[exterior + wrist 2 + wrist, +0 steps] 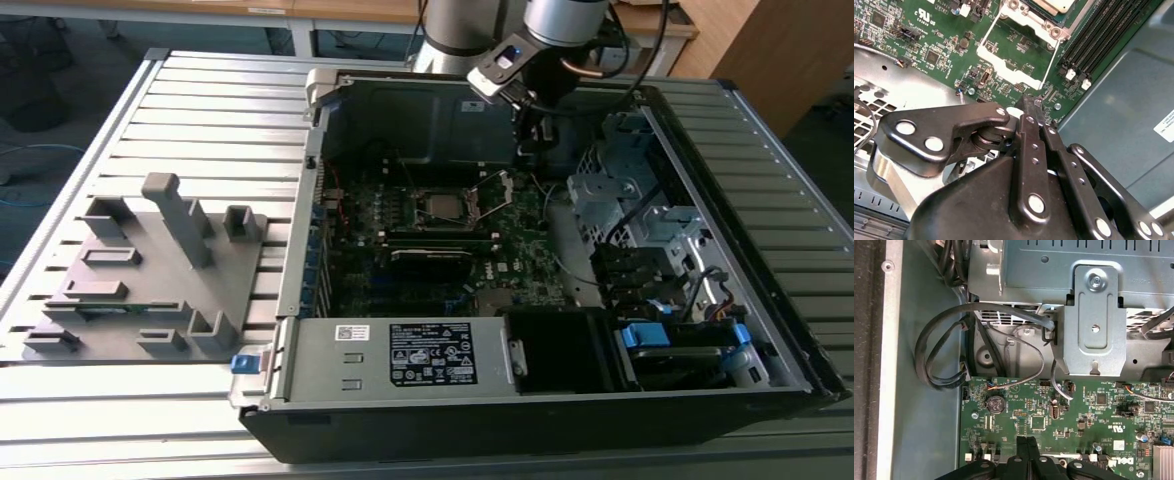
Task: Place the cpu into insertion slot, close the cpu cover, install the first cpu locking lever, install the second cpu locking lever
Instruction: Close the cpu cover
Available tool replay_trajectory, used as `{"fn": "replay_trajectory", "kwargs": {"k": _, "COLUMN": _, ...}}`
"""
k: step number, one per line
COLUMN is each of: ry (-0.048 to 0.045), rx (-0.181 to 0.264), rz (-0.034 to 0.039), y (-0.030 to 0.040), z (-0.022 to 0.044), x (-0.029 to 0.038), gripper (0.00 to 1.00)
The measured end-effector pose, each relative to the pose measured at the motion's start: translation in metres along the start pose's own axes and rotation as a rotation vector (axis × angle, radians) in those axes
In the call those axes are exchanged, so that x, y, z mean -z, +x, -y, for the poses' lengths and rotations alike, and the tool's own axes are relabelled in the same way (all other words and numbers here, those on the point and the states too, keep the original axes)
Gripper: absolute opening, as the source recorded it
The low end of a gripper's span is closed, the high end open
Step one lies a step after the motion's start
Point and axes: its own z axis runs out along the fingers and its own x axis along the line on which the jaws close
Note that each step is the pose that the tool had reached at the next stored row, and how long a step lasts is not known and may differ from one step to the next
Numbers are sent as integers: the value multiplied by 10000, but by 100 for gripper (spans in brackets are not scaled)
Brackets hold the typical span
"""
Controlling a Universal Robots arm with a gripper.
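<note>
Slatted grey desk (200,100) sat on a dark floor (94,45); wooden tabletop (347,10) far back, wooden cabinet (781,50) far right.

The motherboard (929,30) is rendered in green, dotted with small black chips and white print. The fingers (1026,130) are finished in matt black and studded with silvery rivets. The cpu cover (1004,69) is seen as pale silver (almost white where light is caught). The worktop (200,120) is striped by light grey ribbed slats. A fixture (134,290) is coloured plain grey, a clip (243,363) bright blue. A black-and-white label (434,355) is borne by the grey power supply (327,360).
</note>
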Motion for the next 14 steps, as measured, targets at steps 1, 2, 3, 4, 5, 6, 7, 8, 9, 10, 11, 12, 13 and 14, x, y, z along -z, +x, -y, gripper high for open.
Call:
{"fn": "replay_trajectory", "kwargs": {"k": 1, "ry": -1, "rx": 1, "rz": -2, "y": -2, "z": -3, "x": 0, "gripper": 11}}
{"fn": "replay_trajectory", "kwargs": {"k": 2, "ry": -1, "rx": 1, "rz": -2, "y": -4, "z": -7, "x": -1, "gripper": 11}}
{"fn": "replay_trajectory", "kwargs": {"k": 3, "ry": -2, "rx": 0, "rz": -3, "y": -5, "z": -10, "x": -2, "gripper": 11}}
{"fn": "replay_trajectory", "kwargs": {"k": 4, "ry": -2, "rx": 0, "rz": -4, "y": -8, "z": -13, "x": -2, "gripper": 11}}
{"fn": "replay_trajectory", "kwargs": {"k": 5, "ry": -2, "rx": 0, "rz": -6, "y": -11, "z": -17, "x": -3, "gripper": 11}}
{"fn": "replay_trajectory", "kwargs": {"k": 6, "ry": -2, "rx": 1, "rz": -6, "y": -14, "z": -18, "x": -3, "gripper": 11}}
{"fn": "replay_trajectory", "kwargs": {"k": 7, "ry": -1, "rx": 0, "rz": -1, "y": -18, "z": -18, "x": -2, "gripper": 11}}
{"fn": "replay_trajectory", "kwargs": {"k": 8, "ry": -1, "rx": 0, "rz": -1, "y": -22, "z": -19, "x": -2, "gripper": 11}}
{"fn": "replay_trajectory", "kwargs": {"k": 9, "ry": 0, "rx": 0, "rz": -1, "y": -27, "z": -19, "x": -2, "gripper": 11}}
{"fn": "replay_trajectory", "kwargs": {"k": 10, "ry": 0, "rx": 0, "rz": -2, "y": -33, "z": -19, "x": -1, "gripper": 11}}
{"fn": "replay_trajectory", "kwargs": {"k": 11, "ry": 0, "rx": 0, "rz": -3, "y": -41, "z": -19, "x": -1, "gripper": 11}}
{"fn": "replay_trajectory", "kwargs": {"k": 12, "ry": 0, "rx": 0, "rz": -5, "y": -51, "z": -19, "x": -2, "gripper": 11}}
{"fn": "replay_trajectory", "kwargs": {"k": 13, "ry": 0, "rx": 0, "rz": -7, "y": -61, "z": -19, "x": -2, "gripper": 11}}
{"fn": "replay_trajectory", "kwargs": {"k": 14, "ry": 0, "rx": 0, "rz": -9, "y": -71, "z": -19, "x": -2, "gripper": 11}}
